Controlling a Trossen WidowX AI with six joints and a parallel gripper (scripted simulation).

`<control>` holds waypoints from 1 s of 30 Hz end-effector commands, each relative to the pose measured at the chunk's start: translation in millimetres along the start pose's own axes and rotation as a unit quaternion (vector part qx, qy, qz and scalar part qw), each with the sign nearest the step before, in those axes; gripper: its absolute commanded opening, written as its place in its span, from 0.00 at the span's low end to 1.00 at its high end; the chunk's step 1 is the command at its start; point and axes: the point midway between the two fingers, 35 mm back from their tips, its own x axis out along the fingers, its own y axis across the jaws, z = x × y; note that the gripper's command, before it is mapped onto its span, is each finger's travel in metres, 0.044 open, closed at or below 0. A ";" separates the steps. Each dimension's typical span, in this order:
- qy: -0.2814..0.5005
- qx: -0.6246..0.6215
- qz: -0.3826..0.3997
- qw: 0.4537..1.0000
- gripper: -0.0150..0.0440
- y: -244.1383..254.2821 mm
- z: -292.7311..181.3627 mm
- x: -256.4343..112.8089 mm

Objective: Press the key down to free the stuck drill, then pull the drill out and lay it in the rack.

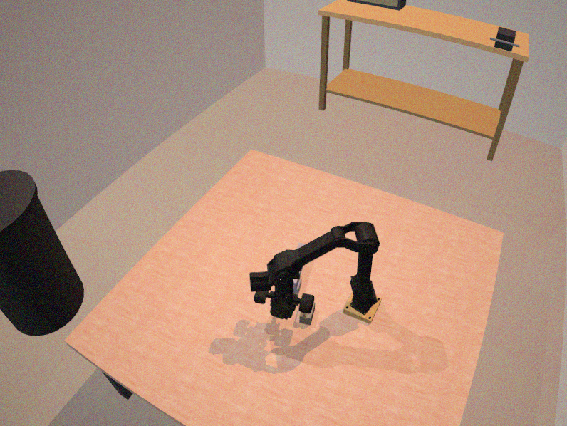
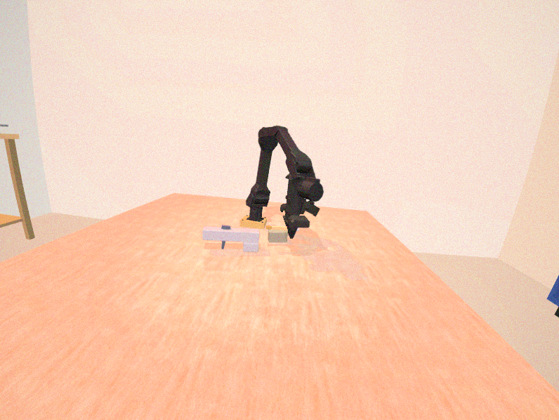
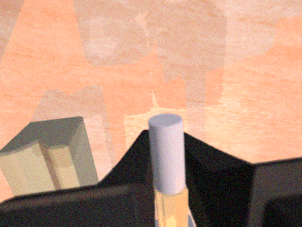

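My gripper [image 1: 281, 315] [image 2: 292, 234] [image 3: 158, 135] is shut on the drill, low over the table. The drill [image 2: 270, 227] [image 3: 170, 206] has a yellow body and a pale lavender round end, which points up the image in the wrist view. The drill is out of the holder. The grey-green grooved rack [image 1: 306, 316] [image 2: 277, 236] [image 3: 85, 156] stands beside it, to the left of the fingers in the wrist view. The lavender holder [image 2: 234, 234] [image 1: 297, 286] stands apart, partly hidden by the arm in the top view. Its dark blue key [image 2: 225, 227] shows on top.
The arm's yellow base plate [image 1: 347, 313] [image 2: 244, 222] is bolted to the wooden table [image 1: 219, 206] [image 2: 279, 338] behind the rack. A black bin [image 1: 36, 275] stands off the table, and a workbench [image 1: 426, 23] stands at the far wall.
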 end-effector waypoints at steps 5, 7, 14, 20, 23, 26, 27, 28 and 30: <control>-0.001 -0.002 -0.001 1.000 0.25 -0.6 0.3 -5.3; -0.001 -0.002 -0.001 1.000 0.25 -0.7 0.3 -6.2; -0.001 -0.002 -0.001 1.000 0.25 -0.9 0.5 -9.5; -0.001 -0.002 -0.001 1.000 0.25 -1.2 0.7 -12.1; -0.001 -0.002 -0.001 1.000 0.25 2.5 1.2 -11.6; -0.001 -0.002 -0.001 1.000 0.25 8.9 2.4 -11.3; -0.001 -0.002 -0.001 1.000 0.25 10.6 2.7 -11.2; -0.001 -0.002 -0.001 1.000 0.25 12.4 2.9 -11.1; -0.001 -0.002 -0.001 1.000 0.25 16.2 3.4 -10.8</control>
